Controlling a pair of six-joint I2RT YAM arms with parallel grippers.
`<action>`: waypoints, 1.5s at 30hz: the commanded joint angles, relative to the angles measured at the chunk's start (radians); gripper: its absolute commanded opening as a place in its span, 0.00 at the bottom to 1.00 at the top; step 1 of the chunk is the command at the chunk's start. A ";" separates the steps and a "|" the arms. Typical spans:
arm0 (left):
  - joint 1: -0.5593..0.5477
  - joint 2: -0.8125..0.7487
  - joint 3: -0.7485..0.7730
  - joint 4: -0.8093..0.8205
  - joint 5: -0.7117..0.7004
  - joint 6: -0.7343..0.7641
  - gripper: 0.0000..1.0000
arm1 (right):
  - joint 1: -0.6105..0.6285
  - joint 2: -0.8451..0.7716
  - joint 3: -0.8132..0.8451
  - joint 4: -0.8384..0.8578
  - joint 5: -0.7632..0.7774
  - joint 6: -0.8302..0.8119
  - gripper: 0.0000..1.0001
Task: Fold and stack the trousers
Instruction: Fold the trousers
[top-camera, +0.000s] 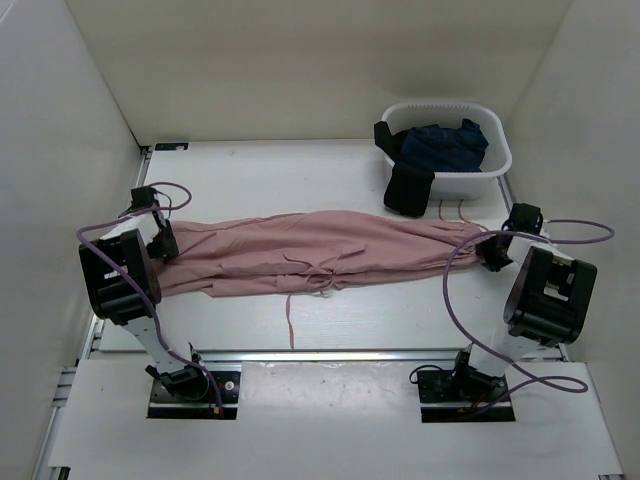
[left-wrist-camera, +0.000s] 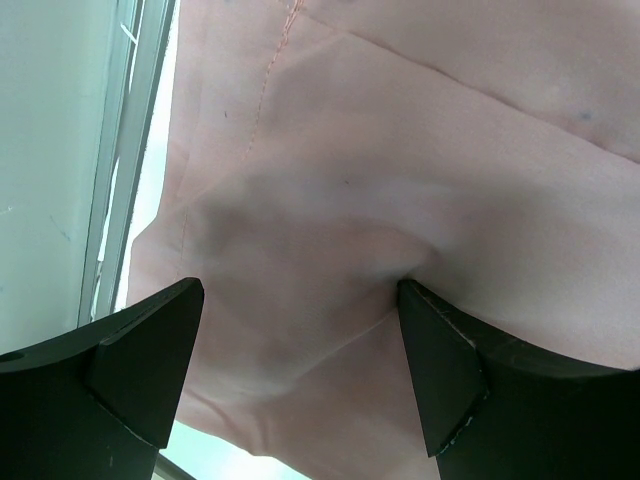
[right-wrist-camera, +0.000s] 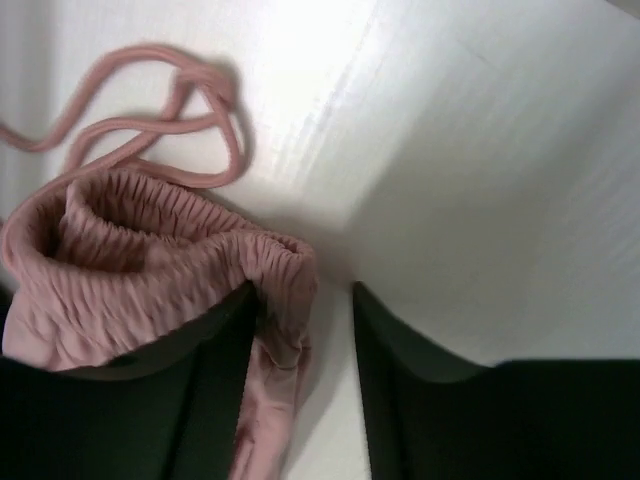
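- Stretching along the bench (top-camera: 380, 312), the trousers (top-camera: 300, 250) reach from one gripper to the other.
- Left gripper (left-wrist-camera: 300, 290) is released, its fingers spread wide over the leg end directly beneath it.
- Right gripper (right-wrist-camera: 302, 287) is released; the gathered waistband (right-wrist-camera: 150, 230) bunches against one finger, with the drawstrings (right-wrist-camera: 150, 125) looped just beyond.

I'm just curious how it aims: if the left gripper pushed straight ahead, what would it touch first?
The pink trousers: their fabric fills the view ahead of the left gripper, which is open. It looks very close, perhaps touching; depth is unclear.
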 joint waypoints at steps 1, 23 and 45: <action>0.006 0.071 -0.066 -0.016 0.009 -0.010 0.90 | -0.029 0.020 0.000 0.065 -0.032 -0.017 0.52; 0.006 0.080 -0.047 -0.034 0.009 -0.010 0.90 | -0.029 -0.151 -0.105 0.182 -0.067 0.114 0.82; 0.006 0.089 -0.029 -0.062 0.000 -0.010 0.90 | -0.018 -0.141 -0.098 0.061 0.000 0.260 0.75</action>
